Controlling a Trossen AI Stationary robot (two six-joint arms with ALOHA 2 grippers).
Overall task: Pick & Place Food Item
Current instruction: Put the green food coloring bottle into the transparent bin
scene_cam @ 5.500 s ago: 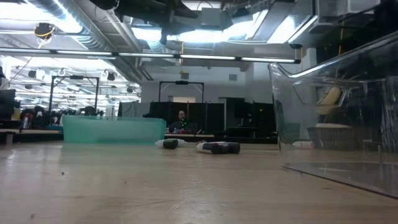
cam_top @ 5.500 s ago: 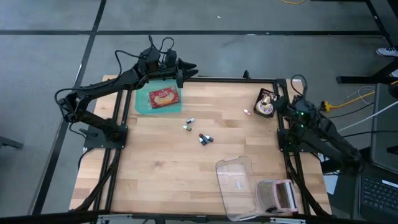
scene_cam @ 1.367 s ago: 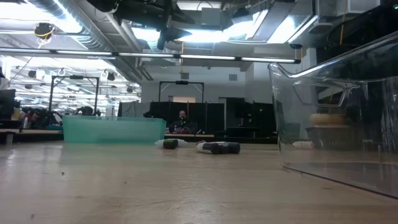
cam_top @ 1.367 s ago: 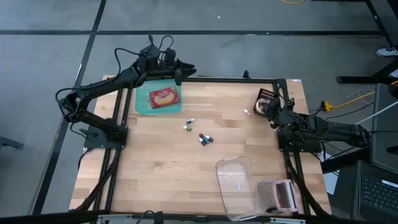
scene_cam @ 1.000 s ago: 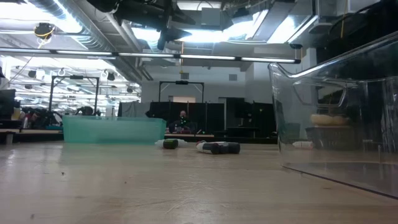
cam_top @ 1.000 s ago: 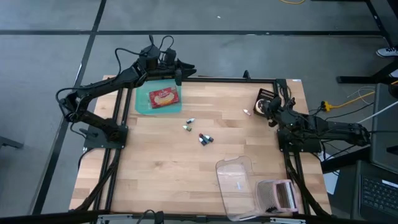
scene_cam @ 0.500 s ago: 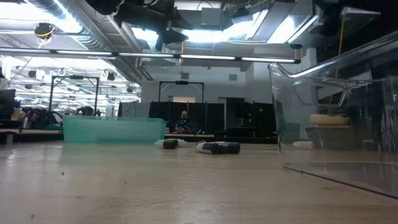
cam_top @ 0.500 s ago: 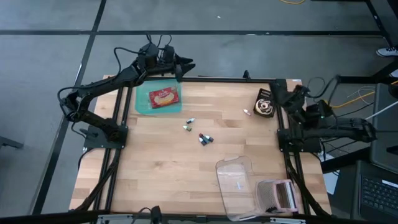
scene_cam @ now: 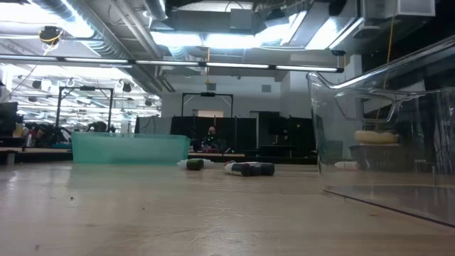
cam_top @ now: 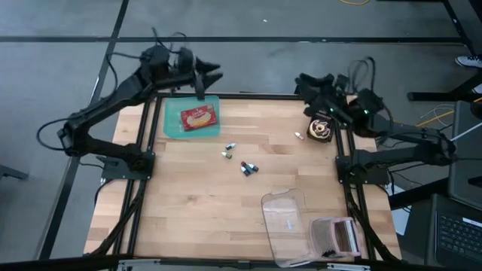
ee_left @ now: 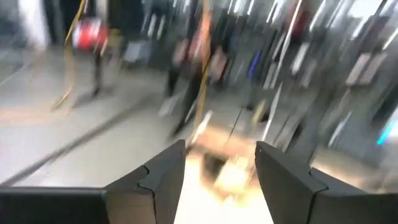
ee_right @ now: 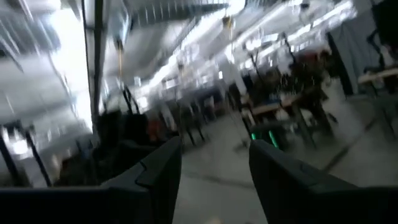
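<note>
Food packet (cam_top: pixel 198 117) lies in teal tray (cam_top: pixel 172 126) at table's far left corner, I see from high view. My left gripper (cam_top: pixel 208 72) hangs beyond far edge, jaws apart, empty. My right gripper (cam_top: pixel 302 80) likewise, near round item (cam_top: pixel 321 129). Low view: tray, small bottles (scene_cam: pixel 247 168), clear container (scene_cam: pixel 384 135). Wrist views: fingers spread.

Food item (cam_top: pixel 197 117): flat red-wrapped packet, tan picture on top, lying slightly askew inside shallow teal tray (cam_top: pixel 172 129), far-left corner of the table.
</note>
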